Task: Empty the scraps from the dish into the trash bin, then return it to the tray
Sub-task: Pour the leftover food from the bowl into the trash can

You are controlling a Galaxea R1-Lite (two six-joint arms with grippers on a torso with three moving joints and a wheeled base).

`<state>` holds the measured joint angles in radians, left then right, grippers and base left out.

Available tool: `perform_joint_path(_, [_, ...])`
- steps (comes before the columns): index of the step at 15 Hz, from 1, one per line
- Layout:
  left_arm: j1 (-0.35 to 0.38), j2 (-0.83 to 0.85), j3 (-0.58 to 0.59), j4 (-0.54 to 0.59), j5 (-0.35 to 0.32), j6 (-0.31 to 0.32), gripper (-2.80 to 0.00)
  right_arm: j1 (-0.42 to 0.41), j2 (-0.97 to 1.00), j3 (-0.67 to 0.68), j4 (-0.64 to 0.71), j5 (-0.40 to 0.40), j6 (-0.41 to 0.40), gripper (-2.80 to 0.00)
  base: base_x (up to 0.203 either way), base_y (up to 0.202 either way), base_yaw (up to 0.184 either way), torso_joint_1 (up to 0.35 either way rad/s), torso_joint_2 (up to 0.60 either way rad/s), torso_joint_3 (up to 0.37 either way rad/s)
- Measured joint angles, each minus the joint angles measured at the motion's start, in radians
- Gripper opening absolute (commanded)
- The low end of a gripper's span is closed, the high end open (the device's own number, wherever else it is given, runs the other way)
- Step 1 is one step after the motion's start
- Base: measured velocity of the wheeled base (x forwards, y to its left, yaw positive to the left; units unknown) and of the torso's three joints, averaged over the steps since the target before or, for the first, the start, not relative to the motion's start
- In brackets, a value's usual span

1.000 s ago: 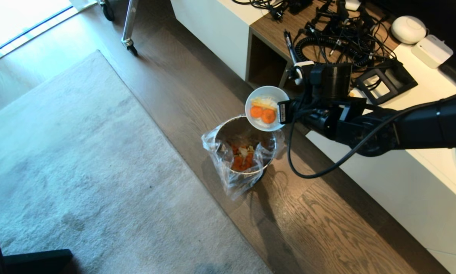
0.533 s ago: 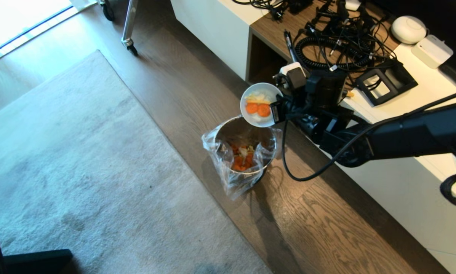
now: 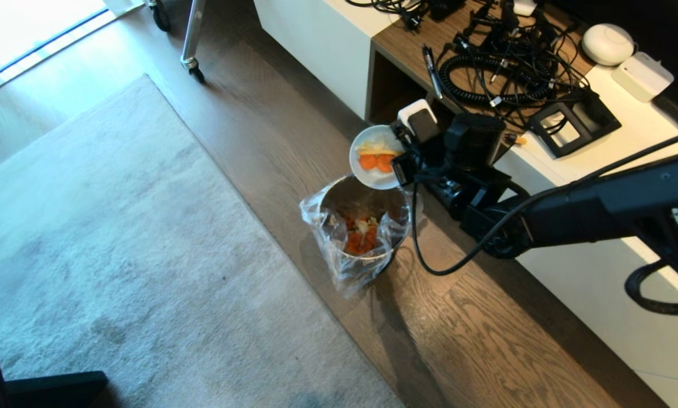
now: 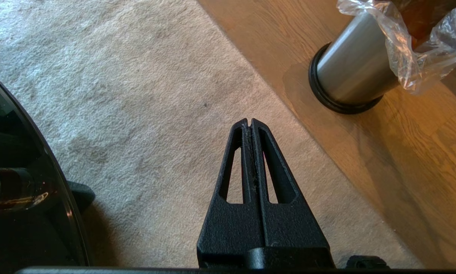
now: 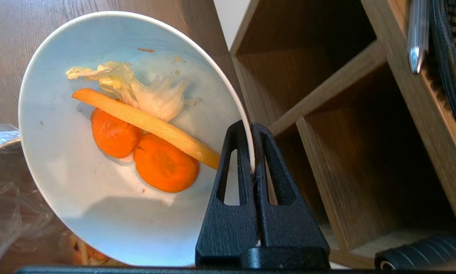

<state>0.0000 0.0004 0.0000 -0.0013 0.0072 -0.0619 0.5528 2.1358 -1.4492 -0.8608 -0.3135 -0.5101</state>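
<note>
We see the right gripper pinching the rim of the small white bowl, one finger inside and one outside, and holding it tilted above the far rim of the steel trash bin. Two round carrot slices, a pale yellow strip and a shred of pale leaf cling to the bowl's tipped floor. Orange and pale scraps already lie at the bottom of the bin, whose clear bag liner drapes over its rim. The bin stands on the wood floor between the grey rug and the white cabinet, whose top is strewn with black cables. The left gripper hangs over the rug with its fingers pressed together and nothing between them, the bin standing well apart from it.
</note>
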Motion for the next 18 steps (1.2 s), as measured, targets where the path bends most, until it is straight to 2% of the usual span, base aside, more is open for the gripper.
perform_joint_path(5, [0.0, 0.0, 0.0, 0.0, 0.0, 0.0, -2.8, 0.045, 0.025, 0.017, -0.101, 0.0, -0.128, -2.8, 0.0, 0.0, 0.0, 0.0, 0.0, 0.0])
perform_joint_path(12, [0.0, 0.0, 0.0, 0.0, 0.0, 0.0, -2.8, 0.054, 0.03, 0.174, -0.354, 0.0, -0.324, -2.8, 0.0, 0.0, 0.0, 0.0, 0.0, 0.0])
perform_joint_path(18, [0.0, 0.0, 0.0, 0.0, 0.0, 0.0, -2.8, 0.076, 0.061, 0.185, -0.507, 0.0, -0.415, -2.8, 0.0, 0.0, 0.0, 0.0, 0.0, 0.0])
